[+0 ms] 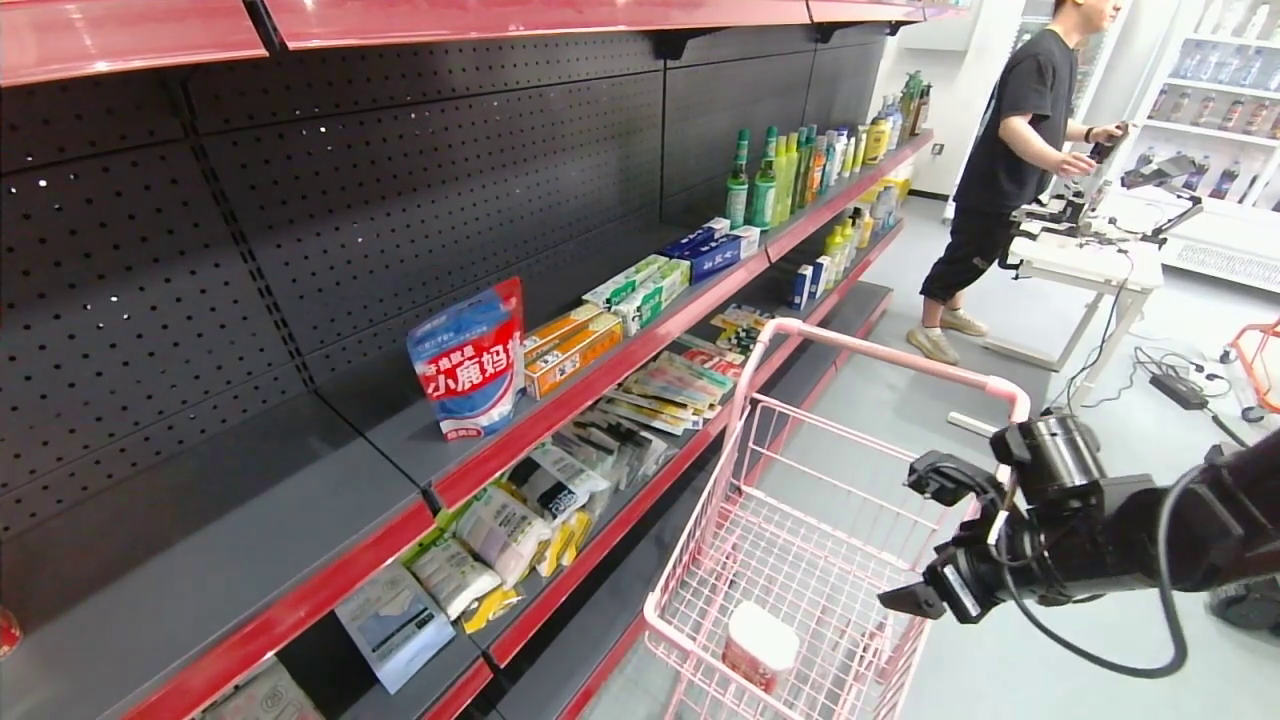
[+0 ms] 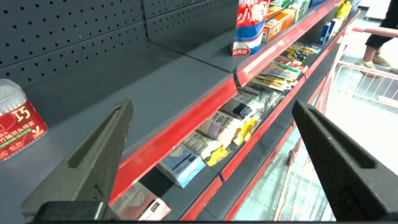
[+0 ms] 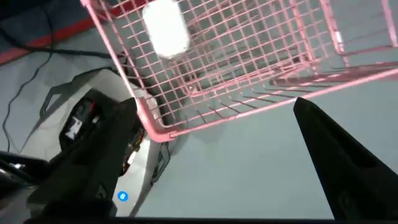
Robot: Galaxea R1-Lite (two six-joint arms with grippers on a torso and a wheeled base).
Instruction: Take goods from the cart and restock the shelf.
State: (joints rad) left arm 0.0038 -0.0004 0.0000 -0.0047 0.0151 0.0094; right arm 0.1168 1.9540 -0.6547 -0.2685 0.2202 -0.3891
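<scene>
Hanging wide open and empty, the right gripper (image 1: 925, 540) is seen at about four o'clock in the head view, just beside the right side of the pink cart (image 1: 800, 470). A white canister (image 1: 760, 648) is found on the cart's mesh floor, at about six o'clock, apart from the gripper. In the right wrist view the same canister (image 3: 165, 28) is seen through the wire of the cart (image 3: 261, 81), and nothing is held between that gripper's spread fingers (image 3: 93, 155).

The left gripper (image 2: 211, 168) is likewise held fully open with nothing in it, set in front of the red edge of the grey shelf (image 2: 155, 81). A red-and-white canister (image 2: 15, 121) is stood upright on that shelf, well apart from the gripper.

Farther along the same shelf, near the middle of the head view, a blue-and-red pouch (image 1: 468, 360) is stood upright. Orange boxes (image 1: 570, 350) are laid just beside it toward two o'clock, and green bottles (image 1: 760, 180) are lined up well beyond, at about one o'clock. Flat packets (image 1: 500, 530) are piled on the shelf level below, at about seven o'clock.
</scene>
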